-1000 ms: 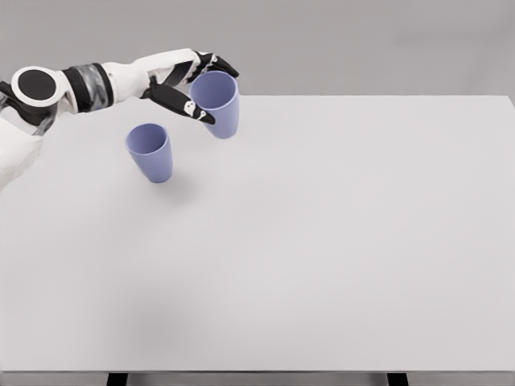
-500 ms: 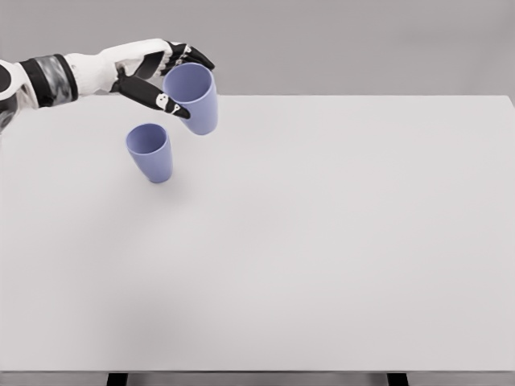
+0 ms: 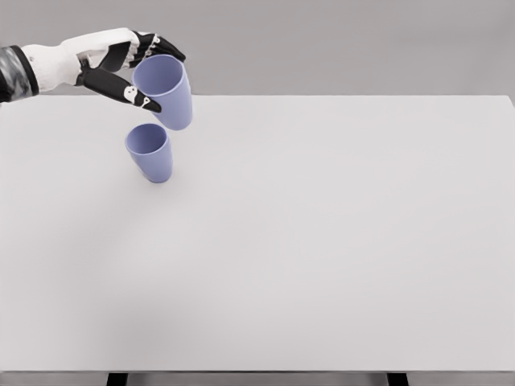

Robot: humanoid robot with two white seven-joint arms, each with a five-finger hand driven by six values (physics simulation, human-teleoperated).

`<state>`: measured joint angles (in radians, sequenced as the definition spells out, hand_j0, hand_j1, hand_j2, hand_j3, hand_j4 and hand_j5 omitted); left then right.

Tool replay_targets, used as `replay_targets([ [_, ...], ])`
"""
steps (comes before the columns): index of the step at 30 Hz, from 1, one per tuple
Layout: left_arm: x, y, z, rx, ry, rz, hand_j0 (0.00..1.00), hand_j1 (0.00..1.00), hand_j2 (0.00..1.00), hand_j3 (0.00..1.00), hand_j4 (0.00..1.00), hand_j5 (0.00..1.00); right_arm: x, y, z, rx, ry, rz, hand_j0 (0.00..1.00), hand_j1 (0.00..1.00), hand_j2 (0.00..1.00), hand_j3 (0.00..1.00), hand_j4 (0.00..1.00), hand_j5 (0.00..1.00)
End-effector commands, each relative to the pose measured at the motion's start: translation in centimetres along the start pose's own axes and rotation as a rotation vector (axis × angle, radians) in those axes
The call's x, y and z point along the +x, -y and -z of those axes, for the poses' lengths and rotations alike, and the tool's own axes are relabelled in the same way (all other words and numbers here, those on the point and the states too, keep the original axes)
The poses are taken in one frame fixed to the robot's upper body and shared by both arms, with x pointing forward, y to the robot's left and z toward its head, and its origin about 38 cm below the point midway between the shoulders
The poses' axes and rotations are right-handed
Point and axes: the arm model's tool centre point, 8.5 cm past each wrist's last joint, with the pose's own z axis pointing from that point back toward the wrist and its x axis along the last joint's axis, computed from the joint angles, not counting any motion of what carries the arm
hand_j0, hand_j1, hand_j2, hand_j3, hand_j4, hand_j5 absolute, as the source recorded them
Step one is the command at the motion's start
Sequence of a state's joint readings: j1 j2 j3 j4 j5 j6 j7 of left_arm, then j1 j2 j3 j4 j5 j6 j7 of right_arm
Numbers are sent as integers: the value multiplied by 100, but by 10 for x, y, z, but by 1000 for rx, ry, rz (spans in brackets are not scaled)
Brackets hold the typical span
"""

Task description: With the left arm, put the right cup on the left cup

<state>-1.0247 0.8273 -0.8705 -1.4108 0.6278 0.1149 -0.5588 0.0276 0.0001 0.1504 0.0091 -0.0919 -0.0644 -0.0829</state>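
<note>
**Left hand holds a cup aloft**

The left hand grips the lifted cup, fingers wrapped around its rim. The second cup stands on the table at about 6 o'clock from the held one, just apart.

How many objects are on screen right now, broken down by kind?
Purple cups: 2, the held cup in the left hand and the standing cup on the table
Tables: 1
Robot hands in view: 1
Total: 4
</note>
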Motion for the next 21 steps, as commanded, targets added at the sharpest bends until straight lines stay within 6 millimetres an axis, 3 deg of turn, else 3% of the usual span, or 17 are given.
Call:
replay_targets([
  [1, -2, -5, -9, 13, -9, -1, 68, 68, 68, 68, 68, 68, 0, 0, 0, 0, 0, 0, 100, 100, 100, 100, 100, 100],
  [8, -7, -12, -25, 34, -30, -11, 68, 68, 68, 68, 68, 68, 0, 0, 0, 0, 0, 0, 100, 100, 100, 100, 100, 100],
  [21, -23, -9, -28, 35, -63, -35, 68, 68, 68, 68, 68, 68, 0, 0, 0, 0, 0, 0, 100, 100, 100, 100, 100, 100],
])
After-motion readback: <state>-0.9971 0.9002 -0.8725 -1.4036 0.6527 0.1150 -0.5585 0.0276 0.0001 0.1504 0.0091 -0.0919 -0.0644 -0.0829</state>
